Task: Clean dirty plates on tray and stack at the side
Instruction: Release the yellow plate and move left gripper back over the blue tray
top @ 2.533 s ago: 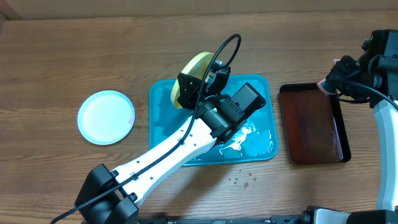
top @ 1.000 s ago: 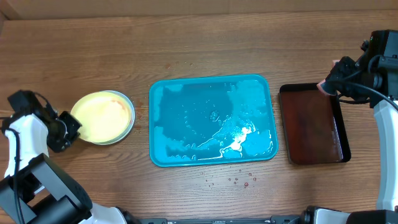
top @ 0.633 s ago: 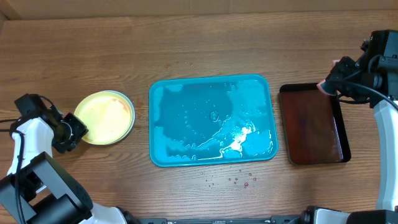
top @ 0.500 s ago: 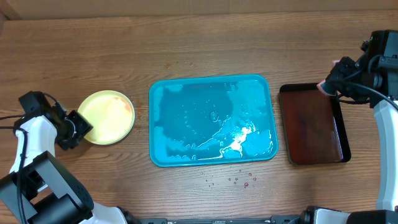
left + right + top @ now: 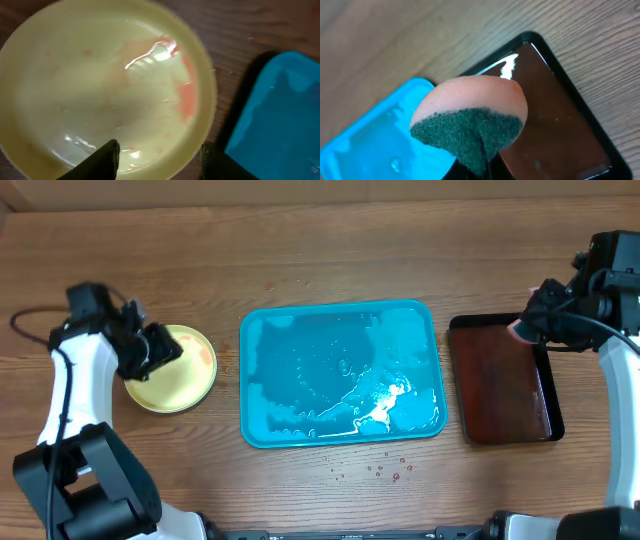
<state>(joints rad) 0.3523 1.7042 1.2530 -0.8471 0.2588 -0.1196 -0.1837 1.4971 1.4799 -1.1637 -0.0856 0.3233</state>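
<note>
My left gripper, jaws released, hovers over the pale yellow-green round plastic plate near the worktop's left edge, beside the turquoise rectangular plastic tray at the centre. My right gripper grasps a pink-and-green sponge near the right edge.

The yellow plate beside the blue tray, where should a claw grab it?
On the yellow plate, pinch the left rim, coming down from the left. It lies flat, so only the raised rim offers a hold, and the left claw hovers there.

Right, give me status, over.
Left gripper open over yellow plate, sauce smear on it. Right gripper shut on sponge, over brown tray edge. Blue tray wet, no plates. Nothing blocking.
</note>
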